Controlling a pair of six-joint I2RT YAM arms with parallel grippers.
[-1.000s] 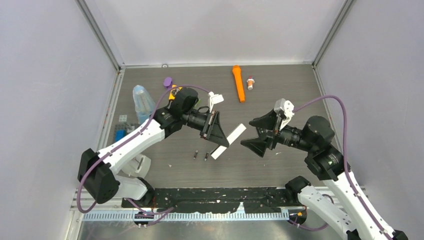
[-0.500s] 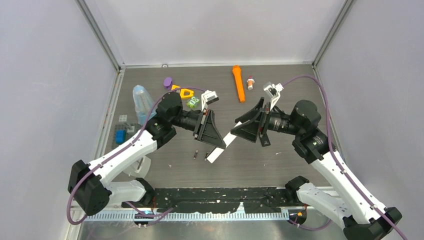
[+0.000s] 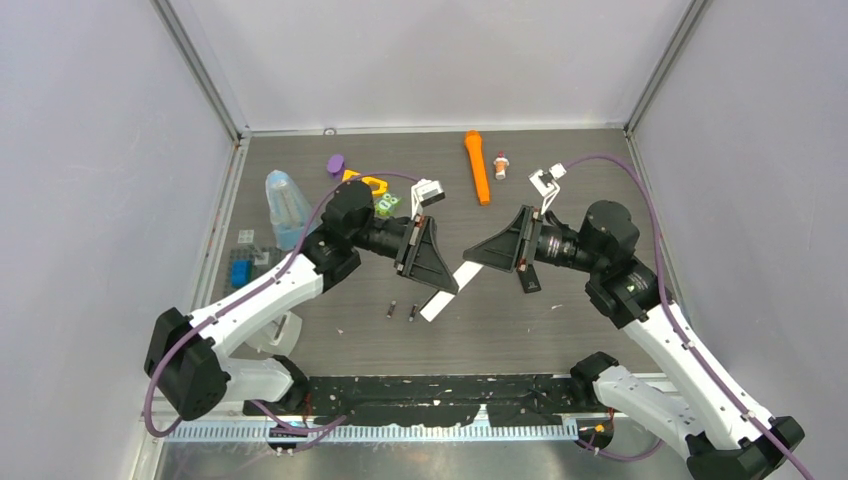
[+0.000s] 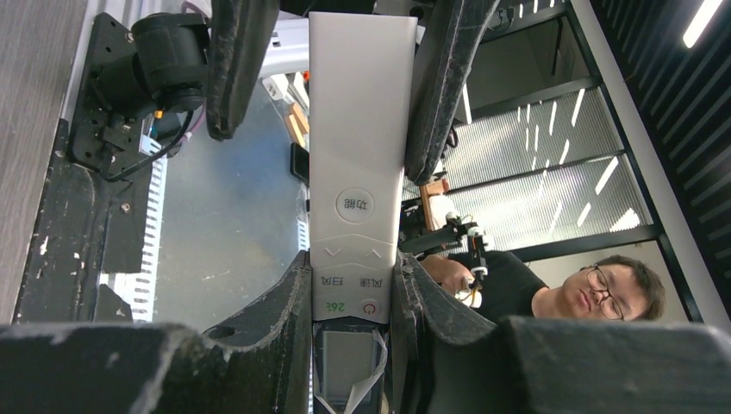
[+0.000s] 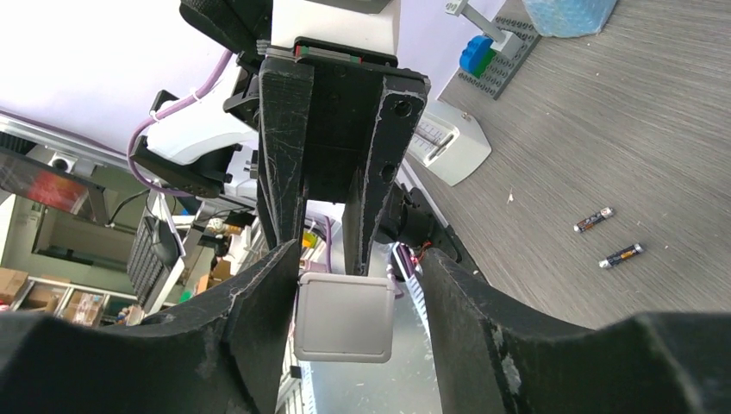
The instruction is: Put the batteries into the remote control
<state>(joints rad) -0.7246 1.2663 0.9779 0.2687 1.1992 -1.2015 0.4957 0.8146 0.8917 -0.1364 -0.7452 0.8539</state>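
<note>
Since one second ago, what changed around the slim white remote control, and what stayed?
The right gripper swung left to the far end of the slim white remote control; its jaws straddle it, narrowing, not yet clamped. The left gripper kept its grip on the near end. The two small dark batteries stayed on the table.

A dark wood-grain bench [image 3: 520,340] is enclosed on the left, far and right sides by plain pale walls [image 3: 430,60], joined at the far corners by metal posts [image 3: 200,70]. Beyond the near edge, a slatted window [image 4: 552,155] and a lit ceiling strip [image 4: 702,21] are seen.
</note>
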